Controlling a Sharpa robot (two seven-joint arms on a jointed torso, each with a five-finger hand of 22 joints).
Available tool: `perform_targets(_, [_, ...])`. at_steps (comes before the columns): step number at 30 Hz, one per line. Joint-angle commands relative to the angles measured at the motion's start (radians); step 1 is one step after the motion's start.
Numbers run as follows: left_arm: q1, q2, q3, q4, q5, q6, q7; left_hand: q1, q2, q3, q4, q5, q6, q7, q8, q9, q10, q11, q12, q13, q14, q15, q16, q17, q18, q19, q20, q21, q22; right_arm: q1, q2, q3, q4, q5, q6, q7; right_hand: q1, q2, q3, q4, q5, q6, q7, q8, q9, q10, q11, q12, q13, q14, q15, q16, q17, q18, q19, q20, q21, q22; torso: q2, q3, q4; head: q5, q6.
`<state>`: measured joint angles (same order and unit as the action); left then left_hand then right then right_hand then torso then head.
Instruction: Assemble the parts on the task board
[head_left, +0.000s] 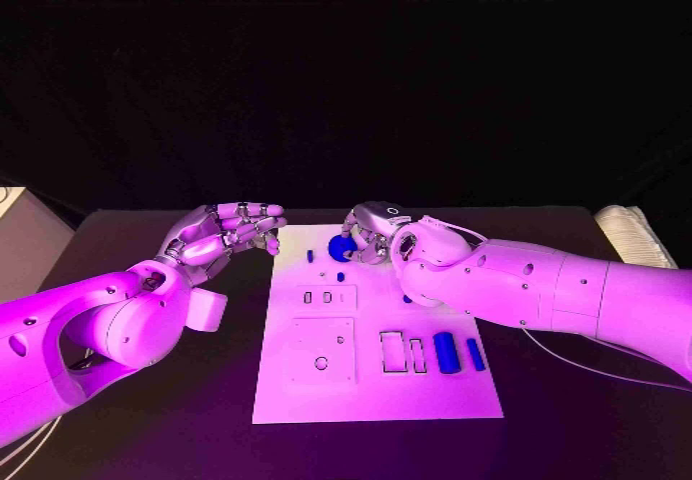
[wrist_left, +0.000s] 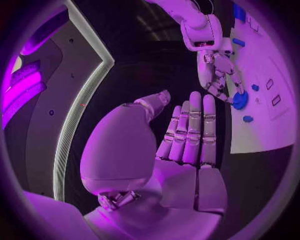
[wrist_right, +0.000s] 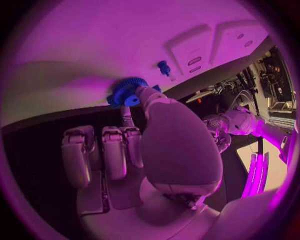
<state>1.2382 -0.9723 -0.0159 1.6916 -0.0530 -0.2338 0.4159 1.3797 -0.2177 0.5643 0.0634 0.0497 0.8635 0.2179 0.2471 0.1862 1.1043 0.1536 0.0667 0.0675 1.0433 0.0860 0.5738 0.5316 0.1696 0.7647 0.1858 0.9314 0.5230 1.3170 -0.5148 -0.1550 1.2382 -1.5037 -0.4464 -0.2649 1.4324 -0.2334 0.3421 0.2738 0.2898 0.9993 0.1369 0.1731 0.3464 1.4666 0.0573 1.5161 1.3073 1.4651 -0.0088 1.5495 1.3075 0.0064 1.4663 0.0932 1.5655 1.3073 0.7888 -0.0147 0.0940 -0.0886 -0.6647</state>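
The task board (head_left: 378, 400) lies mid-surface between both arms. The right hand (head_left: 378, 232) sits over the board's far end, pinching a blue gear (wrist_right: 127, 92) just above the board (face up, axis roughly upright). The left hand (head_left: 224, 232) hovers beside the board's far-left corner, fingers apart, holding nothing. The gear's seat under the right hand is hidden; a small blue peg (wrist_right: 164, 66) stands nearby.

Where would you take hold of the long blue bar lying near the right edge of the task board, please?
Across its two long sides at mid-length, coming straight down from above. The blue bar lies flat on the task board, with a thinner blue piece close alongside, so the fingers probably need to stay narrow.
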Motion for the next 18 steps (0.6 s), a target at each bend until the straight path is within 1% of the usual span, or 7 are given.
perform_targets(1, [0.001, 0.001, 0.001, 0.002, -0.005, 0.020, 0.003, -0.002, 0.004, -0.002, -0.005, 0.003, -0.007, 0.000, -0.005, 0.001, -0.003, 0.000, 0.001, 0.002, -0.008, 0.000, 0.004, 0.001, 0.012, -0.006, 0.003, 0.005, 0.001, -0.005, 0.000, -0.003, -0.007, -0.009, 0.014, -0.006, -0.020, -0.002, 0.009, 0.001, -0.005, -0.020, 0.008, -0.009, -0.005, 0.042, 0.004, -0.017, 0.189, 0.092, -0.002, 0.002, 0.197, -0.005, 0.100, 0.001, 0.000, 0.257, 0.001, -0.0002, 0.0002, 0.000, 0.002])
perform_targets(2, [0.001, 0.001, 0.001, 0.002, -0.005, 0.020, 0.003, -0.003, 0.004, -0.003, -0.005, 0.003, -0.007, 0.000, -0.005, 0.001, -0.004, 0.000, 0.001, 0.002, -0.010, 0.001, 0.005, 0.002, 0.012, -0.008, 0.003, 0.006, 0.002, -0.005, 0.001, -0.003, -0.008, -0.007, 0.010, -0.004, -0.028, -0.007, 0.008, 0.003, -0.013, -0.033, 0.012, -0.017, -0.008, 0.033, 0.007, -0.027, 0.179, 0.092, 0.001, 0.002, 0.199, -0.004, 0.099, 0.003, -0.002, 0.255, 0.000, -0.0003, 0.0009, -0.001, 0.002])
perform_targets(4, [0.001, 0.001, 0.001, 0.002, -0.005, 0.020, 0.002, -0.003, 0.004, -0.003, -0.005, 0.003, -0.007, 0.000, -0.005, 0.001, -0.004, 0.000, 0.001, 0.002, -0.010, 0.001, 0.005, 0.002, 0.012, -0.008, 0.003, 0.006, 0.002, -0.005, 0.003, -0.003, -0.011, -0.001, 0.005, 0.000, -0.056, -0.013, -0.006, 0.008, -0.078, -0.065, 0.018, -0.037, -0.015, 0.020, 0.014, -0.042, 0.165, 0.093, 0.007, 0.004, 0.203, -0.003, 0.097, 0.010, -0.005, 0.253, 0.000, 0.0000, 0.0015, -0.001, 0.002])
perform_targets(6, [0.001, 0.001, 0.001, 0.002, -0.005, 0.020, 0.002, -0.003, 0.004, -0.003, -0.005, 0.003, -0.007, 0.000, -0.005, 0.001, -0.004, 0.000, 0.001, 0.002, -0.010, 0.001, 0.005, 0.002, 0.012, -0.008, 0.003, 0.006, 0.002, -0.004, 0.004, -0.004, -0.013, 0.006, 0.002, 0.005, -0.103, -0.010, -0.043, 0.013, -0.086, -0.074, 0.020, -0.044, -0.017, 0.017, 0.017, -0.046, 0.163, 0.093, 0.011, 0.004, 0.205, -0.003, 0.096, 0.013, -0.006, 0.251, 0.000, 0.0000, 0.0023, -0.001, 0.003])
perform_targets(8, [0.001, 0.001, 0.001, 0.002, -0.005, 0.020, 0.002, -0.003, 0.004, -0.003, -0.005, 0.003, -0.007, 0.000, -0.005, 0.001, -0.004, 0.000, 0.001, 0.002, -0.010, 0.001, 0.005, 0.002, 0.012, -0.008, 0.003, 0.006, 0.002, -0.004, 0.005, -0.004, -0.015, 0.011, 0.003, 0.009, -0.135, 0.004, -0.093, 0.015, -0.096, -0.077, 0.023, -0.050, -0.017, 0.015, 0.019, -0.048, 0.162, 0.094, 0.013, 0.005, 0.208, -0.002, 0.095, 0.016, -0.007, 0.251, 0.000, -0.0003, 0.0024, 0.000, 0.003])
perform_targets(11, [0.001, 0.001, 0.001, 0.001, -0.005, 0.020, 0.002, -0.003, 0.004, -0.003, -0.005, 0.003, -0.007, 0.000, -0.005, 0.001, -0.004, 0.000, 0.001, 0.002, -0.010, 0.001, 0.005, 0.002, 0.012, -0.008, 0.003, 0.006, 0.002, -0.004, 0.005, -0.004, -0.016, 0.020, 0.007, 0.015, -0.166, 0.026, -0.149, 0.017, -0.082, -0.077, 0.024, -0.054, -0.017, 0.015, 0.021, -0.049, 0.162, 0.094, 0.015, 0.006, 0.212, -0.003, 0.096, 0.018, -0.006, 0.251, 0.000, -0.0007, 0.0014, 0.000, 0.002])
perform_targets(18, [0.001, 0.003, 0.001, -0.001, -0.007, 0.020, 0.002, -0.003, 0.004, -0.003, -0.005, 0.003, -0.007, 0.000, -0.005, 0.001, -0.004, 0.000, 0.001, 0.002, -0.010, 0.001, 0.005, 0.002, 0.012, -0.008, 0.003, 0.006, 0.002, -0.004, 0.003, -0.004, -0.016, 0.034, 0.022, 0.021, -0.193, 0.050, -0.169, 0.019, -0.059, -0.069, 0.023, -0.052, -0.015, 0.020, 0.020, -0.043, 0.169, 0.096, 0.014, 0.008, 0.217, -0.004, 0.099, 0.018, -0.002, 0.256, 0.000, -0.0006, -0.0002, 0.000, 0.002])
